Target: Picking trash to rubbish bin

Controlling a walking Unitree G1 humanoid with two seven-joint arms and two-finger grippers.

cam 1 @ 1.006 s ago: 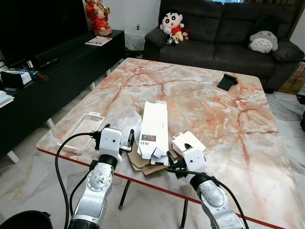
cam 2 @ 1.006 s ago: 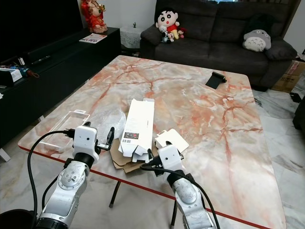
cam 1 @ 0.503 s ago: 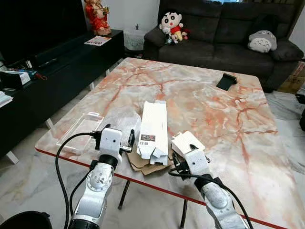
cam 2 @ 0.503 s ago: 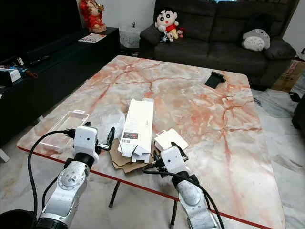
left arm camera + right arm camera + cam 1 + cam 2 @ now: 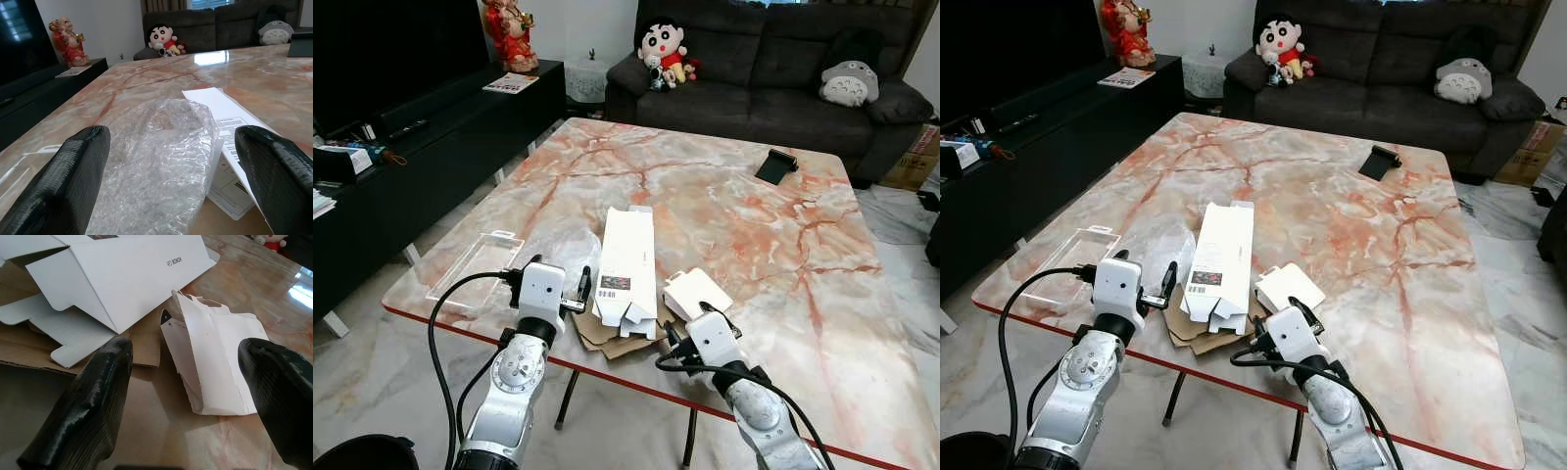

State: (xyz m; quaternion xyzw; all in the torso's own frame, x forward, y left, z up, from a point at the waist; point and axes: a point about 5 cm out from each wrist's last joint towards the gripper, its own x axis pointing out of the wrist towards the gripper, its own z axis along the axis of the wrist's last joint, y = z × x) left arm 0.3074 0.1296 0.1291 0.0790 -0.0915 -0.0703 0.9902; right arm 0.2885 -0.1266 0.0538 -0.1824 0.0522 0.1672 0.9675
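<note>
Trash lies near the front edge of the marble table point(image 5: 754, 235): a long flattened white box point(image 5: 628, 262) on brown cardboard point(image 5: 603, 335), a small torn white card piece point(image 5: 697, 291), crumpled bubble wrap point(image 5: 558, 245) and a clear plastic blister tray point(image 5: 475, 266). My left gripper point(image 5: 553, 273) is open at the table edge; the bubble wrap point(image 5: 161, 156) lies just ahead between its fingers point(image 5: 73, 181). My right gripper point(image 5: 693, 319) is open and empty. It points at the white card piece point(image 5: 215, 357), with the white box point(image 5: 127, 274) and cardboard point(image 5: 142, 347) beside it.
A black phone-like object point(image 5: 776, 164) lies at the table's far right. A dark sofa point(image 5: 773, 88) with plush toys stands behind the table. A black TV console point(image 5: 431, 127) runs along the left. A dark rounded object point(image 5: 362, 454) sits on the floor at lower left.
My right gripper has turned slightly toward the small white card piece. The left arm has stayed still.
</note>
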